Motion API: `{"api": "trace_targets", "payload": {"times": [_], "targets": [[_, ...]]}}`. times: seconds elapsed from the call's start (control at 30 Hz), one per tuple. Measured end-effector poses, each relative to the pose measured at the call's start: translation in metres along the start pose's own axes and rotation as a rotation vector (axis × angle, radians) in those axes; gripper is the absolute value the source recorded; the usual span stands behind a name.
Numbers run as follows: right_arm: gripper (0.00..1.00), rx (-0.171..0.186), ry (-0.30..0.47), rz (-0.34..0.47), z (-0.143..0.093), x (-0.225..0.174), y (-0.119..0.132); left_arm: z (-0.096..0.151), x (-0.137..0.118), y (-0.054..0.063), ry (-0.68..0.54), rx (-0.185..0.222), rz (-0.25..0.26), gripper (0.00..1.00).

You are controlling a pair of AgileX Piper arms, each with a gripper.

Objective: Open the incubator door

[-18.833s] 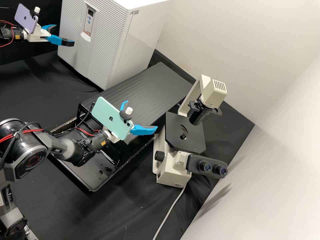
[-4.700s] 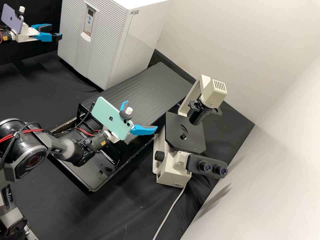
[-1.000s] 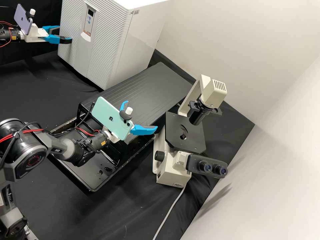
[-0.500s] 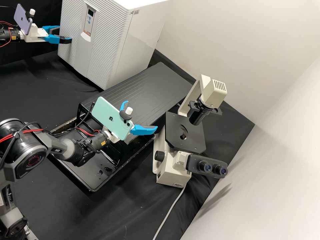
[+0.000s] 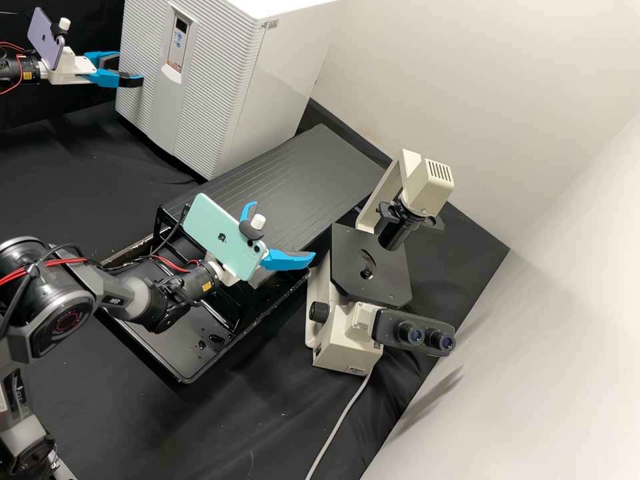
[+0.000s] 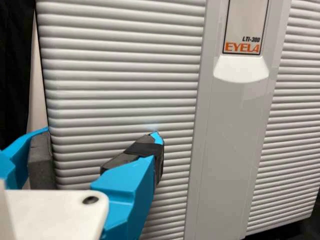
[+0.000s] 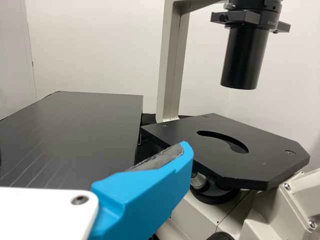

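- Nearest, the right gripper [image 5: 283,231] waits by the microscope, spread wide, holding nothing.
- Farther off, the left gripper [image 5: 129,71] is at the incubator's front, parted — nothing visibly gripped.
- The door [image 5: 217,87] is the incubator's ribbed front, closed. Likely step: getting purchase on its edge; next — close there, then pull outward.

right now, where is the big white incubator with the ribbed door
The white ribbed-door incubator stands in the high view's upper left, the left blue-fingered tool at its door's edge and the black grooved panel by its base.
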Motion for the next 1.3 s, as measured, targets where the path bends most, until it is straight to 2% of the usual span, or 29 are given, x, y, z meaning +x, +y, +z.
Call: {"api": "trace_targets", "payload": {"times": [0.27,0.63,1.3], "targets": [[1.00,0.000,0.000,0.000,0.000,0.000,0.000,-0.001,-0.001,0.000,-0.004,0.003,0.002,0.00],[1.00,0.000,0.000,0.000,0.000,0.000,0.000,0.002,-0.006,-0.007,-0.013,0.012,0.009,0.00],[1.00,0.000,0.000,0.000,0.000,0.000,0.000,0.005,-0.012,-0.004,-0.003,0.010,0.008,0.00]]}}
